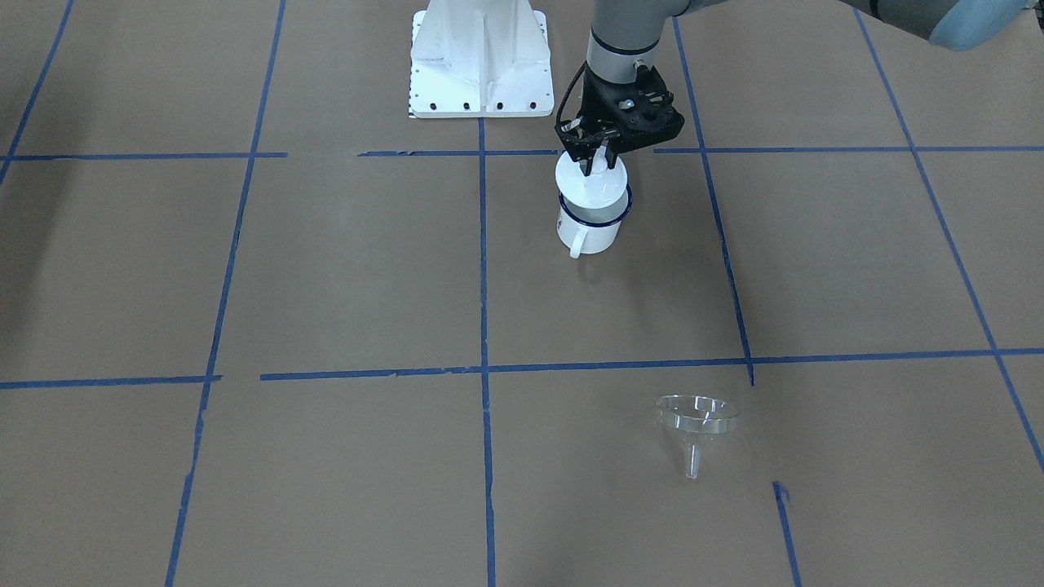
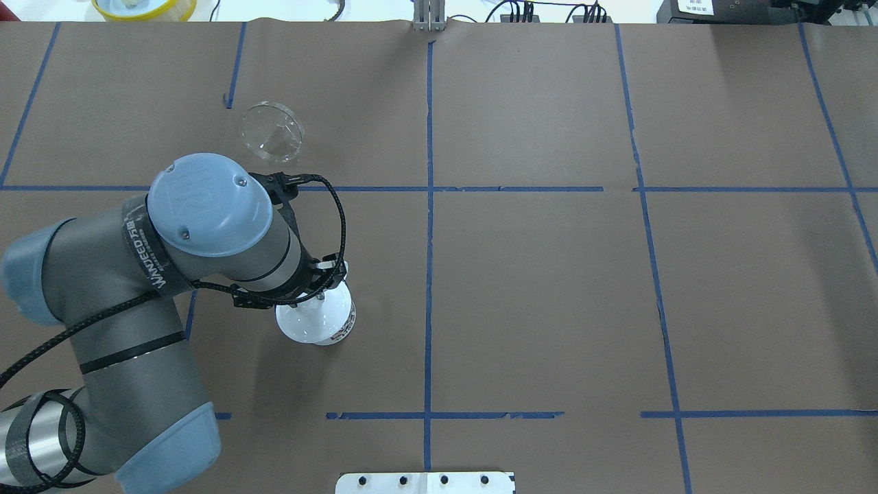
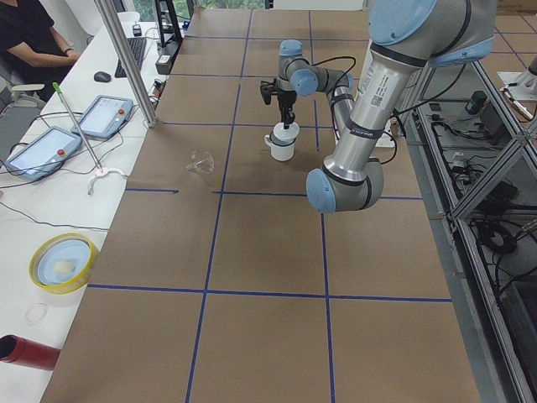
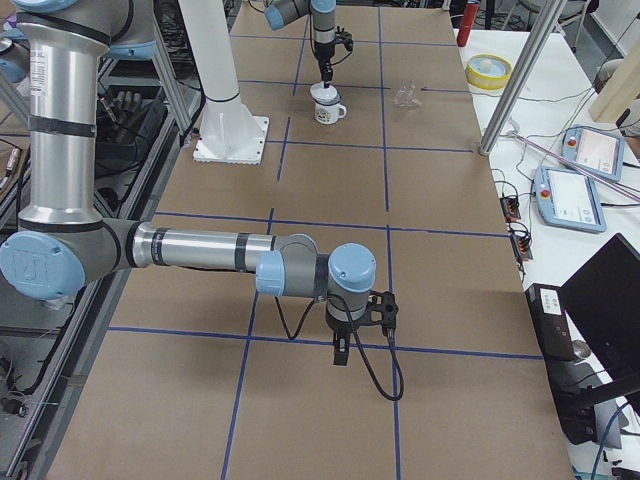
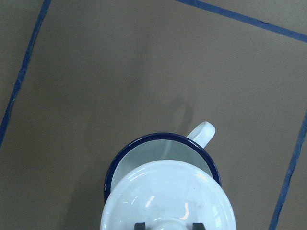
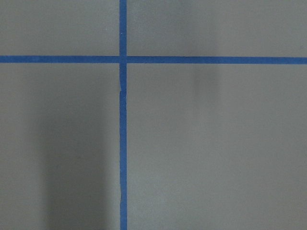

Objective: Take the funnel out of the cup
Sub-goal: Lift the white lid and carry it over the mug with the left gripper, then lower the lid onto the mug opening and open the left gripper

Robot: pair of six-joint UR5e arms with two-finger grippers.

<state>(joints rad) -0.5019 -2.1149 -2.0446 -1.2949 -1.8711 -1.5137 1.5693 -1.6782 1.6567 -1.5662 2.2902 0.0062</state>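
Observation:
The cup point(image 1: 589, 231), a white enamel mug with a dark blue rim, stands upright with its handle point(image 5: 201, 132) free. My left gripper point(image 1: 598, 159) is shut on the knob of a round white lid point(image 1: 591, 181) and holds it just over the cup's mouth; part of the cup's inside shows in the left wrist view point(image 5: 158, 149). The clear funnel point(image 1: 697, 417) lies on its side on the table, well away from the cup, and also shows in the overhead view point(image 2: 272, 132). My right gripper point(image 4: 340, 350) hangs over bare table far from both; it is open.
The white robot base plate point(image 1: 481, 57) stands close behind the cup. Blue tape lines cross the brown table. A yellow bowl point(image 2: 144, 7) sits at the far edge. A side bench holds tablets point(image 3: 105, 116), and a person point(image 3: 29, 38) sits there.

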